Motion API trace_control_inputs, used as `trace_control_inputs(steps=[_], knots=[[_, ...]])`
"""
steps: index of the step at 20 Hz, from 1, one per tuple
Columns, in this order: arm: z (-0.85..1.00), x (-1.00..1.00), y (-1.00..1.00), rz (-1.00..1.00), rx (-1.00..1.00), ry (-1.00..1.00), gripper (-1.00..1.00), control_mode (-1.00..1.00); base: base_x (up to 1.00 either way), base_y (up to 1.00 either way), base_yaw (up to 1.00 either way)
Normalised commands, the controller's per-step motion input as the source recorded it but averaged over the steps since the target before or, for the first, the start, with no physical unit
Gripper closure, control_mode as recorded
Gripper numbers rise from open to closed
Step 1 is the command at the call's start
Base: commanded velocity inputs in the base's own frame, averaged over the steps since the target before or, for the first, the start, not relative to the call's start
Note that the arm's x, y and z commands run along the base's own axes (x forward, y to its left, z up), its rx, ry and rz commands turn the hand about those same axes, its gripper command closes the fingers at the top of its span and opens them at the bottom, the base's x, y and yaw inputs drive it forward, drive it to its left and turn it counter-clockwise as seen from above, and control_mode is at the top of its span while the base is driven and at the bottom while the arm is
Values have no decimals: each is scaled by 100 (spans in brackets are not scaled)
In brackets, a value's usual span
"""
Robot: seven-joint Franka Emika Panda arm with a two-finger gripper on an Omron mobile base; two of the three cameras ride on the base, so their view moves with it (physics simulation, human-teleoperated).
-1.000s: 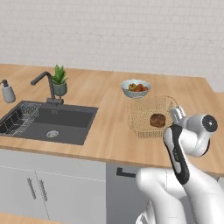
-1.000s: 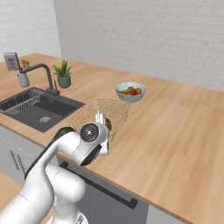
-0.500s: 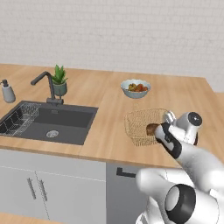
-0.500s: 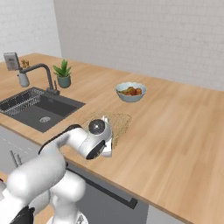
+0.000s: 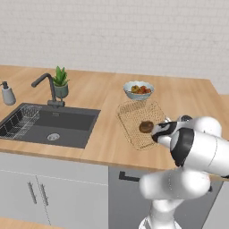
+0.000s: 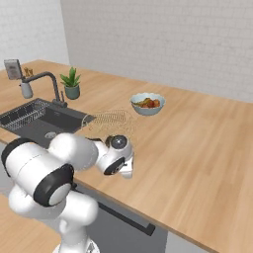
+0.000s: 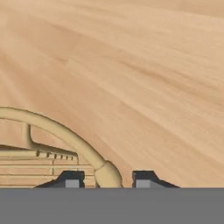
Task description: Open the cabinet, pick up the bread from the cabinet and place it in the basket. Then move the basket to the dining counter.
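Observation:
The golden wire basket (image 5: 134,117) rests on the dining counter (image 5: 192,96), between the sink and the counter's right end. The dark-brown bread (image 5: 146,127) lies inside it, near its middle. My gripper (image 5: 157,133) is low at the basket's right rim, with my arm bent over the counter's front edge. In the hand view the basket's thick tan rim (image 7: 65,131) runs between my fingertips (image 7: 72,178) with a small gap on each side, so the gripper (image 7: 108,178) stands open around it. From the right, the hand (image 6: 117,159) covers part of the basket (image 6: 111,118). A white cabinet is in view below the counter.
A white bowl of fruit (image 5: 138,89) stands just behind the basket. To the left are the dark sink (image 5: 58,123) with a wire rack (image 5: 18,123), the black tap (image 5: 47,87), a potted plant (image 5: 61,82) and a soap bottle (image 5: 6,94). Bare wood stretches to the right.
The basket has slid a little to the left and turned on the counter. My arm has folded lower over the counter's edge. The fingers have parted slightly from the rim.

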Motion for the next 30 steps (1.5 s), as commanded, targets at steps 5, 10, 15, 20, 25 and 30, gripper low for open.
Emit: trace_control_inputs(steps=[5, 10, 15, 20, 25, 30], knots=[[15, 3, 0, 0, 0, 0, -100, -100, 0, 0, 0], [62, -20, 0, 0, 0, 0, -100, -100, 0, 0, 0], [92, -45, 0, 4, 0, -11, -100, -100, 0, 0, 0], [100, -79, 1, 18, -1, -9, -100, -100, 0, 0, 0], [100, -98, 5, 35, -4, 0, -100, -100, 0, 0, 0], [100, -95, 29, 38, -6, 0, -100, -100, 0, 0, 0]])
